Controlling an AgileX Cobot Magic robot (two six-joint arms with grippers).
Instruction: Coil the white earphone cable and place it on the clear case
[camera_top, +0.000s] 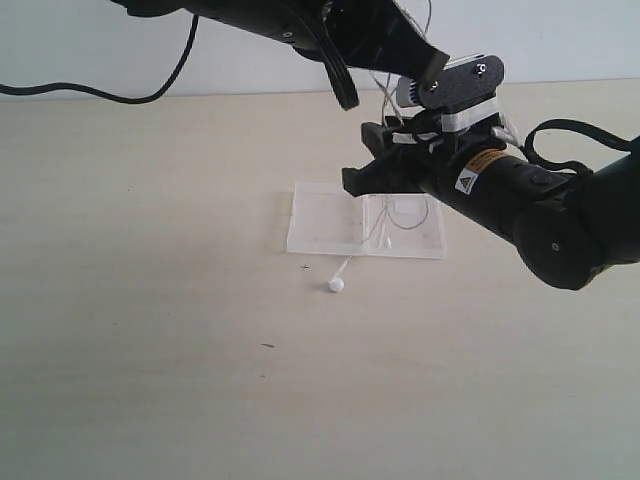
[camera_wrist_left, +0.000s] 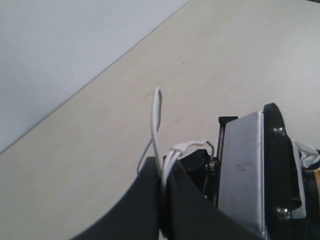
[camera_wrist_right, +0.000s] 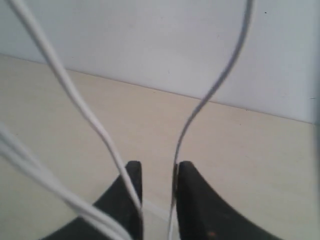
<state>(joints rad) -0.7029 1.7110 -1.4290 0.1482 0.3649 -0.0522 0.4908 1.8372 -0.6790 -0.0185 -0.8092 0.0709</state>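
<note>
The clear case (camera_top: 322, 224) lies flat on the table's middle. The white earphone cable (camera_top: 384, 218) hangs in thin strands from above onto the case, and one earbud (camera_top: 335, 284) rests on the table just in front of it. My left gripper (camera_top: 432, 62) reaches across from the upper left and is shut on several cable strands (camera_wrist_left: 157, 115) that loop up out of its fingertips (camera_wrist_left: 150, 185). My right gripper (camera_top: 358, 156) hovers over the case, its jaws open by a narrow gap. Two strands (camera_wrist_right: 215, 90) run down past its fingertips (camera_wrist_right: 134, 172).
A thick black robot cable (camera_top: 110, 95) lies along the far edge of the beige table (camera_top: 150, 330) on the left. The right arm's metal wrist plate (camera_wrist_left: 245, 165) sits right beside the left fingers. A pale wall (camera_wrist_right: 150, 45) stands behind.
</note>
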